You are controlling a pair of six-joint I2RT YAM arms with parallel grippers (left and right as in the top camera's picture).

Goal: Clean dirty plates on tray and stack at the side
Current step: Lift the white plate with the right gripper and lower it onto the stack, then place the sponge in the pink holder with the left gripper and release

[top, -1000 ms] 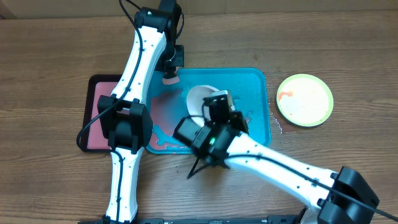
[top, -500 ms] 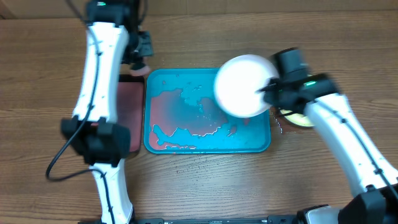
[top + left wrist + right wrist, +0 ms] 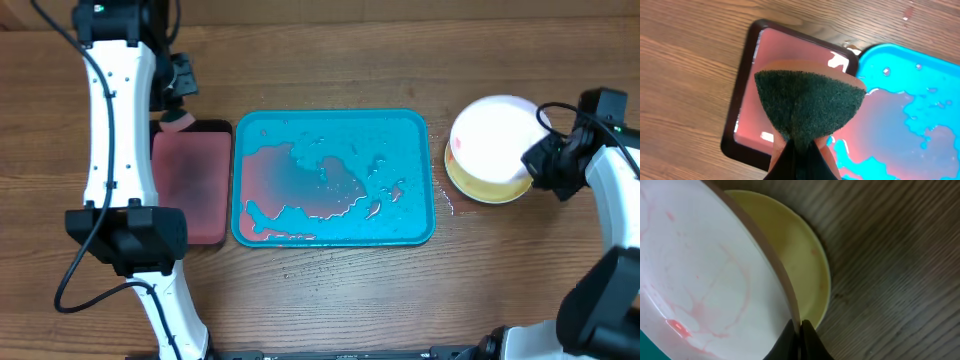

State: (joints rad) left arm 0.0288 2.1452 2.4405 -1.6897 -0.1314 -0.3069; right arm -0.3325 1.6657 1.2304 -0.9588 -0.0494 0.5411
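White plastic streaked with faint pink fills the left part of the right wrist view. The white plate (image 3: 705,270) is pinched at its rim by the right hand (image 3: 799,330), fingers closed tight on the edge, and it hangs tilted over the yellow-green plate (image 3: 805,265). That plate lies on the table (image 3: 330,300), just right of the teal tray (image 3: 330,113). Whether the two plates already touch I cannot tell. The tray carries no plate, only puddles of pinkish water. The left hand (image 3: 799,150) is clamped on a green-faced sponge (image 3: 807,107) above the small red tray (image 3: 190,180). This looks like the stacking step. Next the plate should be levelled, centred and lowered until it seats, and only then should the fingers part, since a wet rim may slide.
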